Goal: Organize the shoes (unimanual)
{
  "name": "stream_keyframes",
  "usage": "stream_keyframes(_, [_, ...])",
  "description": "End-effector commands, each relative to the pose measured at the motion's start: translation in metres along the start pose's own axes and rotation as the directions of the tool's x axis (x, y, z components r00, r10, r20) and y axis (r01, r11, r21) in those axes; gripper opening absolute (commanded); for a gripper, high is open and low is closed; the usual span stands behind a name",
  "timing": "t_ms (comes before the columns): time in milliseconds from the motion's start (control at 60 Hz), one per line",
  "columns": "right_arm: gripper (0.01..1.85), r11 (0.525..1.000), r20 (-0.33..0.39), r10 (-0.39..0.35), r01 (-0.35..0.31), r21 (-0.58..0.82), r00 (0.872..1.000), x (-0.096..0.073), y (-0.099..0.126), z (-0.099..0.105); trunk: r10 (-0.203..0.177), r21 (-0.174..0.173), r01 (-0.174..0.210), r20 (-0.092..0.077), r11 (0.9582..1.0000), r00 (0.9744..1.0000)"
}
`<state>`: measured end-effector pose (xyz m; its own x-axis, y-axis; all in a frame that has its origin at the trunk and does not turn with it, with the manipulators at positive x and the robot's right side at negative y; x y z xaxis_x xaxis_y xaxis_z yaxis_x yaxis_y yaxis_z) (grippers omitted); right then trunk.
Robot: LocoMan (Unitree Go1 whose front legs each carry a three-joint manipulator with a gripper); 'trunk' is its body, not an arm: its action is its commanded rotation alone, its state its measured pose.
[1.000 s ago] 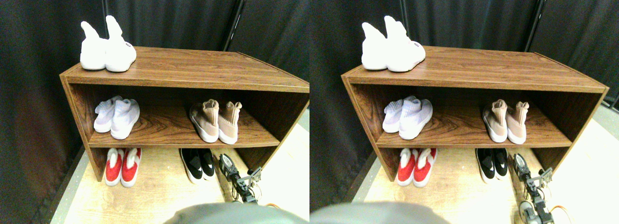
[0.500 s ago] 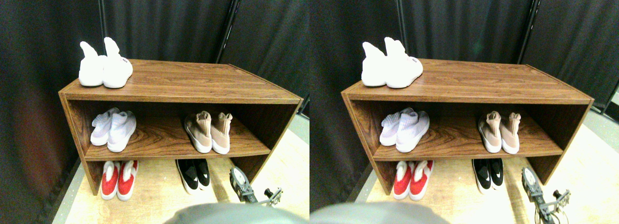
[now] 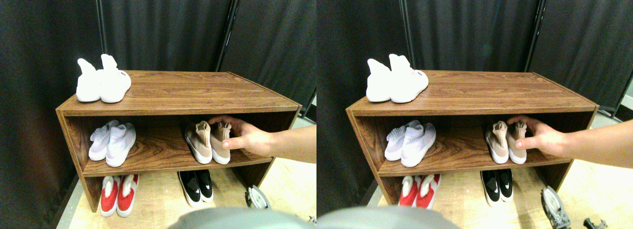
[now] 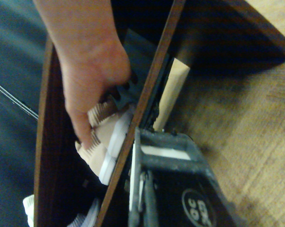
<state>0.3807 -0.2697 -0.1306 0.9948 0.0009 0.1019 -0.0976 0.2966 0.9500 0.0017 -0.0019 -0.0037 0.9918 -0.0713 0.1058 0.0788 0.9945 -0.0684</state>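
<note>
Setting: dark pleated curtain (image 3: 168, 26) across the upper frame; pale wood-grain floor (image 3: 158, 204) along the bottom.

Item 1. Wooden shoe rack (image 3: 188, 88), walnut finish, filling the middle of the stereo view, with a top board, one inner shelf and an open space at floor level.

Item 2. White high-collar pair (image 3: 101, 83), upper left, on the top board near its left end, shoes side by side.

Item 3. Pale lilac-white knit pair (image 3: 113, 142), left part of the inner shelf.

Item 4. Tan-beige knit pair (image 3: 206, 142), ribbed collars, white soles, on the right part of the inner shelf, centre-right of the frame. The two shoes stand together, toes toward the camera.

Item 5. A person's hand (image 3: 247, 137), reaching in from the right edge, forearm bare. Fingers curl over the collar of the right-hand tan shoe, thumb against its side. In the wrist view the same hand (image 4: 90, 71) grips the ribbed collars.

Item 6. Red-and-white pair (image 3: 118, 194), lower left, on the floor under the shelf.

Item 7. Low black pair (image 3: 196, 185) with white marks, lower centre, on the floor under the shelf.

Item 8. Right gripper (image 3: 257, 199), lower right, only its grey top showing, well apart from all shoes. Whether its jaws are apart or together cannot be told.
</note>
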Motion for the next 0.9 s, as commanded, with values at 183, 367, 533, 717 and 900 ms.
stream_keyframes(183, [0.06,0.993,-0.021,0.121,-0.122,-0.008,0.992,-0.011,0.035,-0.008,-0.009,-0.002,0.009,0.032,1.0000,0.9994])
stream_keyframes(367, [0.06,0.992,-0.015,0.127,-0.127,-0.007,0.992,-0.017,0.046,-0.013,-0.010,-0.003,0.010,0.030,1.0000,0.9995])
stream_keyframes(533, [0.06,0.989,-0.036,0.145,-0.145,0.017,0.989,-0.022,0.054,-0.013,-0.014,-0.002,0.014,0.020,0.9999,0.9997])
stream_keyframes(717, [0.06,0.989,-0.037,0.149,-0.148,0.013,0.988,-0.024,0.058,-0.012,-0.019,0.001,0.019,0.012,0.9998,0.9998])
stream_keyframes(900, [0.06,0.989,-0.035,0.146,-0.145,0.022,0.989,-0.024,0.058,-0.011,-0.022,0.003,0.022,0.007,0.9998,0.9997])
